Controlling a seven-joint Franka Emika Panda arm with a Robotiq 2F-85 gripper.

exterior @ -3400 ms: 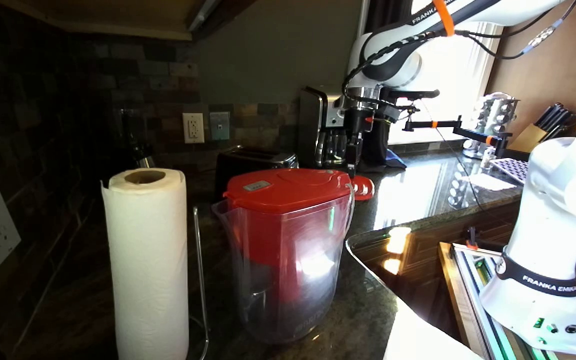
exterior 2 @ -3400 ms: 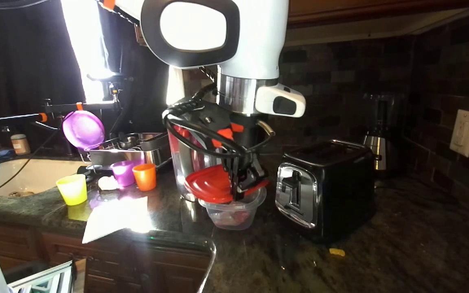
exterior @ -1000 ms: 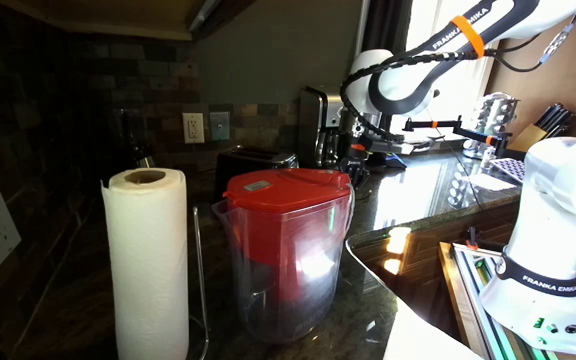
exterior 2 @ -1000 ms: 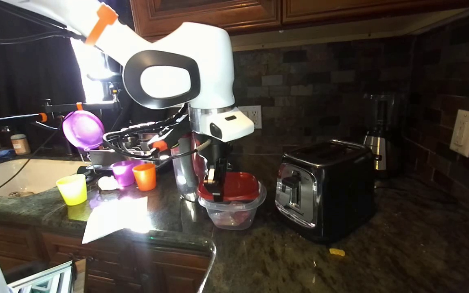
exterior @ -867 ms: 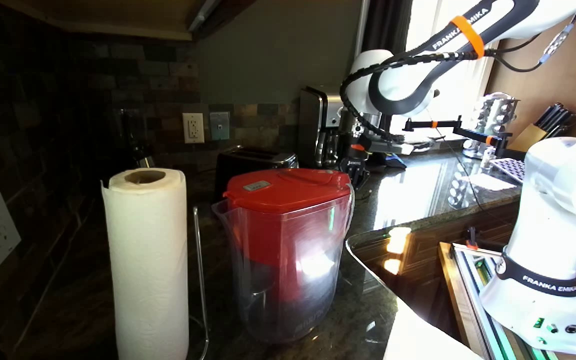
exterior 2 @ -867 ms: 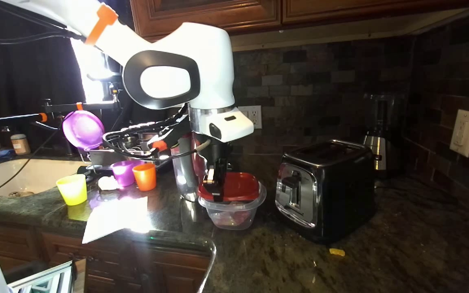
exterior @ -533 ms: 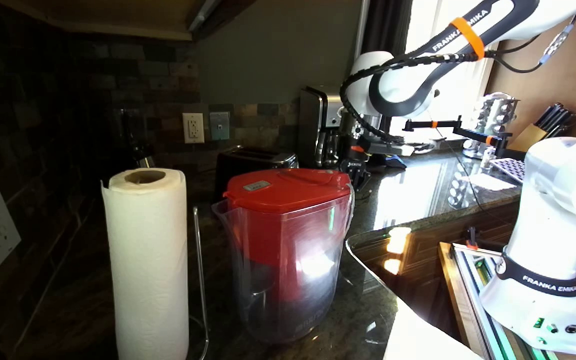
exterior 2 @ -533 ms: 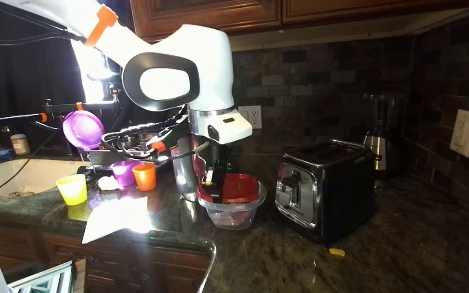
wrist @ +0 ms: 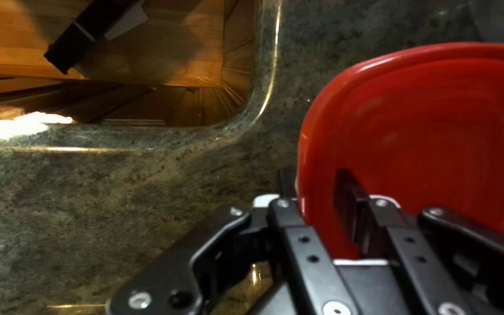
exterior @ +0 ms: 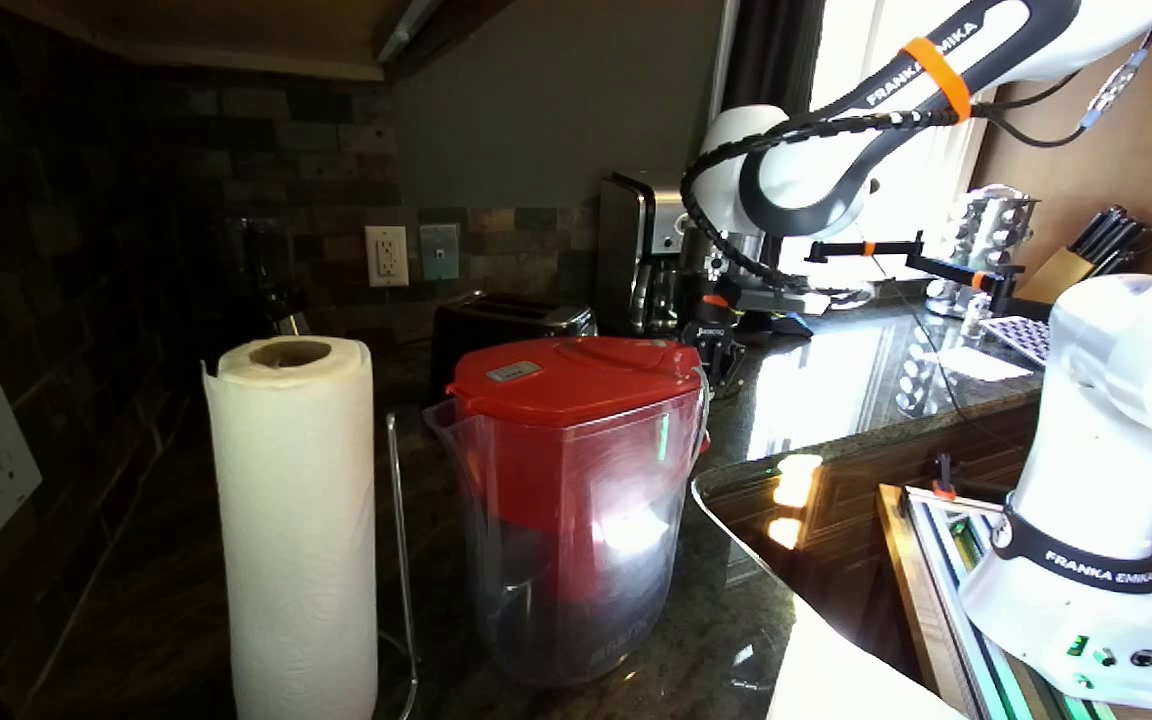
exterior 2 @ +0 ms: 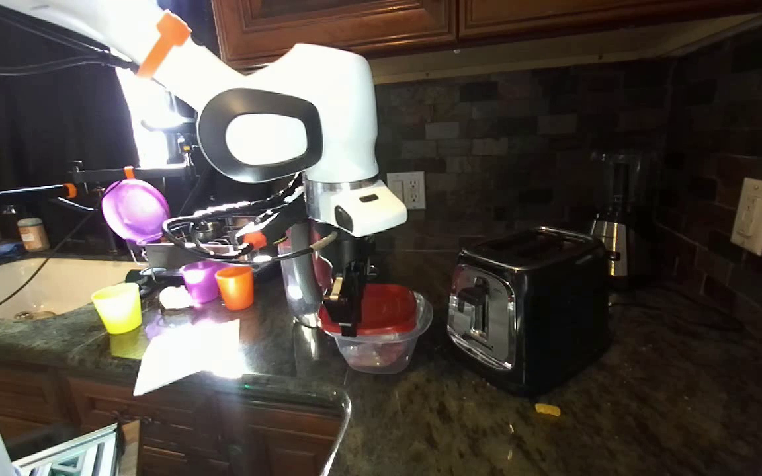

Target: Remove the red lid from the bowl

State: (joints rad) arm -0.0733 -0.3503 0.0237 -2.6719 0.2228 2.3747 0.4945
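While a clear plastic bowl (exterior 2: 380, 356) sits on a dark stone countertop (exterior 2: 460, 433), a red lid (exterior 2: 391, 309) lies off-center over the bowl's mouth, leaving part of the rim bare on the right in an exterior view. At the bowl's left side there, a black gripper (wrist: 315, 188) points down with its jaws apart; the wrist view shows the lid's edge between its fingers (wrist: 356, 212), one outside the edge and one inside it. A black-and-silver toaster (exterior 2: 553, 317) stands just right of the bowl. To the bowl's left are an orange cup (exterior 2: 235, 289), a purple cup (exterior 2: 198, 281) and a yellow cup (exterior 2: 118, 309). A yellow piece (exterior 2: 548, 410), too small to identify, lies to the bowl's right, nearer the camera.
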